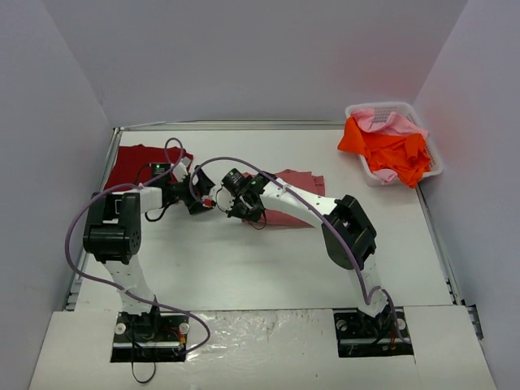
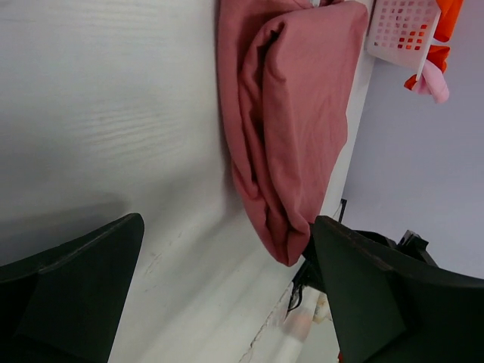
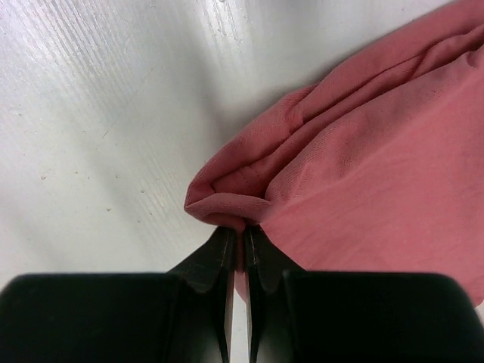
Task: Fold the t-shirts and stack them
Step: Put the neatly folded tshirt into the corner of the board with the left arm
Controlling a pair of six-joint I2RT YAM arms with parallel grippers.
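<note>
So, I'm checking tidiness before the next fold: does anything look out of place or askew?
The orange t-shirt and pink t-shirt spill in a heap over the basket rim, unfolded. The rose-red t-shirt lies bunched mid-table, its corner pinched in the right tool.

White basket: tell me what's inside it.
In the basket lie a bright orange t-shirt, draped over the rim, and a light pink t-shirt showing at the far end. Its floor and anything beneath the cloth are covered.

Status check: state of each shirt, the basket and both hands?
rose-red t-shirt: partly folded on table, corner pinched by right hand.
dark crimson t-shirt: lying flat, far left.
orange t-shirt: crumpled in basket.
light pink t-shirt: crumpled in basket.
basket: heaped full.
left hand: open, empty.
right hand: shut on rose-red t-shirt.
</note>
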